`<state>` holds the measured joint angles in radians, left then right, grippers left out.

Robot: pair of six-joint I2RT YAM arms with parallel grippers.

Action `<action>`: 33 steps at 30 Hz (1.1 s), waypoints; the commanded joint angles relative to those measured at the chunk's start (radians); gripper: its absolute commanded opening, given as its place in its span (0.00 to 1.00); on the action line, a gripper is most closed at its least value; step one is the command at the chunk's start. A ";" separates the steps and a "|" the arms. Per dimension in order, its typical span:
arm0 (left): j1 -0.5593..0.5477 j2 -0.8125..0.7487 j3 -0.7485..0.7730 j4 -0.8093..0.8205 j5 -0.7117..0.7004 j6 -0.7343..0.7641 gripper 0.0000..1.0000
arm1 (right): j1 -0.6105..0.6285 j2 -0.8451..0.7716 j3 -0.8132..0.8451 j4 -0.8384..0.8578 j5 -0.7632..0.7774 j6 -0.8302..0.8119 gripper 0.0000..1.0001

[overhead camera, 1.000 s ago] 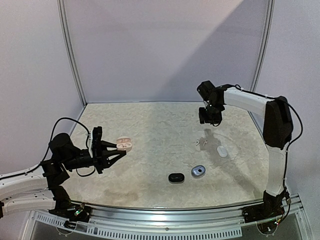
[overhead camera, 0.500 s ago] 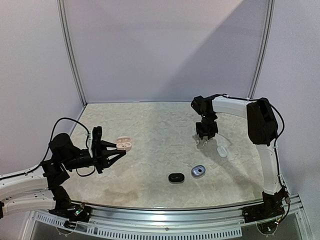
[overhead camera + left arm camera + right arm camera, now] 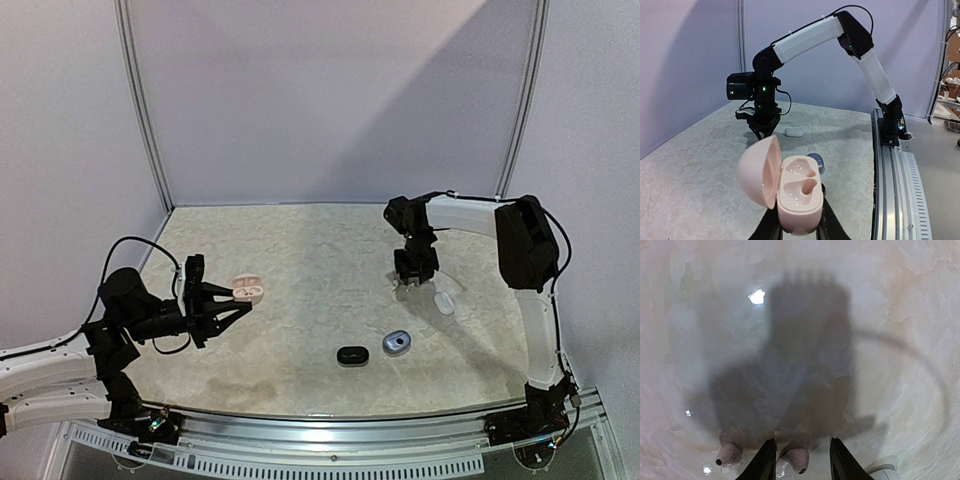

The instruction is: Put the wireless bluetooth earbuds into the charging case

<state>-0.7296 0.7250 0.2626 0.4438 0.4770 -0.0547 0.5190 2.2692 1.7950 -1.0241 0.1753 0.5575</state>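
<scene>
The right hand (image 3: 801,452) hangs low over the marbled bench (image 3: 880,315), its fingers apart around one pale earbud (image 3: 792,461). A second earbud (image 3: 729,454) lies at eight o'clock.

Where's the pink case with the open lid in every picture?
Top external: the pink case is left of middle, held by the left gripper.
Left wrist: bottom middle, big and close, lid swung left.
Right wrist: not in it.
Shared landmark: the right gripper, right of middle from above, behind the case in the left wrist view, at the bottom of its own view.
</scene>
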 commanded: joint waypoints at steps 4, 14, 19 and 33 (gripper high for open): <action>0.012 0.000 -0.016 0.016 -0.008 0.009 0.00 | 0.013 -0.027 -0.057 -0.058 0.038 -0.022 0.39; 0.012 0.001 -0.017 0.018 -0.005 0.014 0.00 | 0.019 -0.039 -0.068 -0.039 -0.006 -0.078 0.40; 0.012 -0.002 -0.017 0.016 -0.003 0.015 0.00 | 0.018 -0.035 -0.046 0.023 -0.060 -0.168 0.38; 0.012 -0.004 -0.017 0.013 -0.002 0.020 0.00 | 0.005 0.030 -0.013 -0.008 -0.027 -0.226 0.26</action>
<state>-0.7296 0.7246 0.2619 0.4442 0.4778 -0.0456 0.5289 2.2528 1.7718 -1.0256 0.1364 0.3492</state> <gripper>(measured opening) 0.193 0.268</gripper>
